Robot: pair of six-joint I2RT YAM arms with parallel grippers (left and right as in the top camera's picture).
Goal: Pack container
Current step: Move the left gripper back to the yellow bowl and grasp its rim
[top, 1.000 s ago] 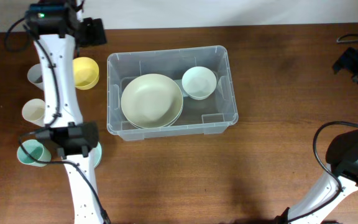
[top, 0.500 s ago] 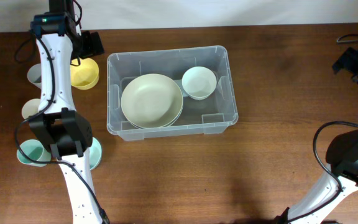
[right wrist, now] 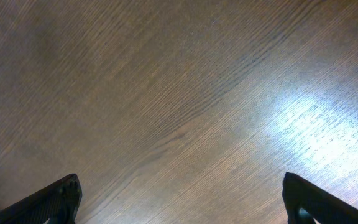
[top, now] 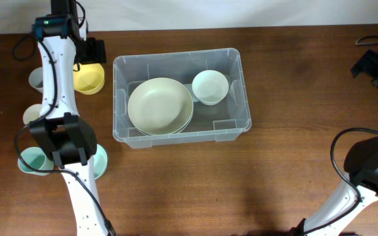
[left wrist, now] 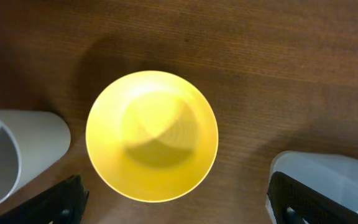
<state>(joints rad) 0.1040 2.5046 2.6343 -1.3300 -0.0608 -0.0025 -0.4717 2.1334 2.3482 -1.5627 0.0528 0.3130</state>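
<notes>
The container [top: 245, 98], a large clear plastic bin, stands at the table's middle. It holds a wide pale green bowl [top: 160, 106] and a small white bowl [top: 210, 86]. Left of it sits a yellow bowl [top: 89, 78], upright and empty. My left gripper [top: 90, 56] hangs open just above that bowl. In the left wrist view the yellow bowl [left wrist: 151, 135] fills the centre, the left gripper [left wrist: 176, 208] spread wide below it with nothing between its fingers. My right gripper [top: 376, 69] is at the far right edge, open [right wrist: 182, 202] over bare wood.
Down the left side stand a grey-white cup [top: 35, 78], a cream cup [top: 34, 116] and a mint cup [top: 31, 161], partly under my left arm. A mint bowl [top: 101, 161] sits beside them. In the left wrist view the grey-white cup [left wrist: 11, 155] and the container's corner [left wrist: 331, 180] flank the yellow bowl.
My left gripper has come down over the yellow bowl, and the arm's elbow has swung left. The right arm has not moved.
</notes>
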